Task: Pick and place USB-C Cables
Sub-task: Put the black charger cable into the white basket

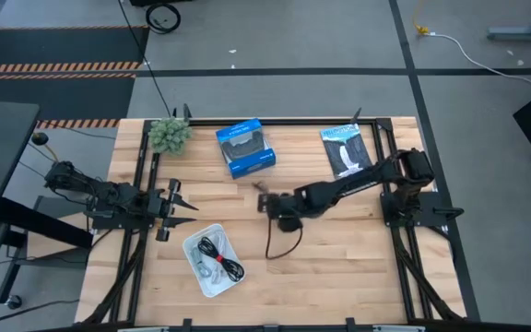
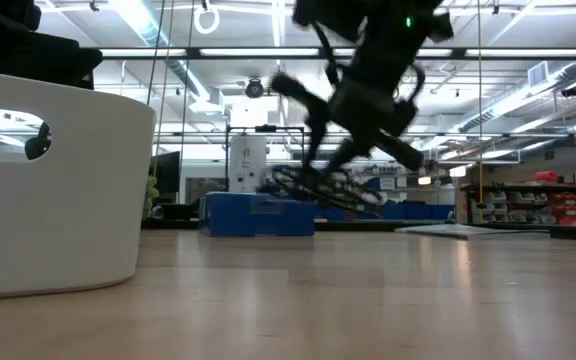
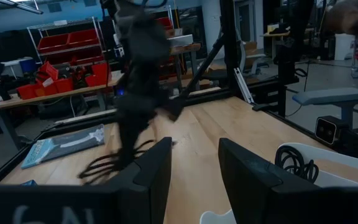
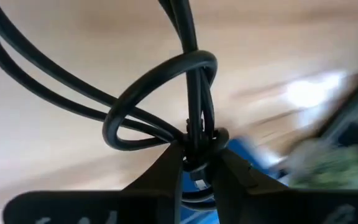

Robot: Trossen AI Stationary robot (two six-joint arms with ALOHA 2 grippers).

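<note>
Here the right gripper (image 1: pixel 284 214), over the middle of the bench, pinches a black cable (image 1: pixel 279 242) that hangs below it, and the tray (image 1: pixel 192 247) lies toward the left edge, nearer the idle, spread left gripper (image 1: pixel 175 205).

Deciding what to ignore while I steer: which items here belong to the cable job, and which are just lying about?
Job:
black cable gripped by right gripper
cables in white tray
left gripper, waiting

Lying about:
blue box
black-and-white packet
green plant
</note>
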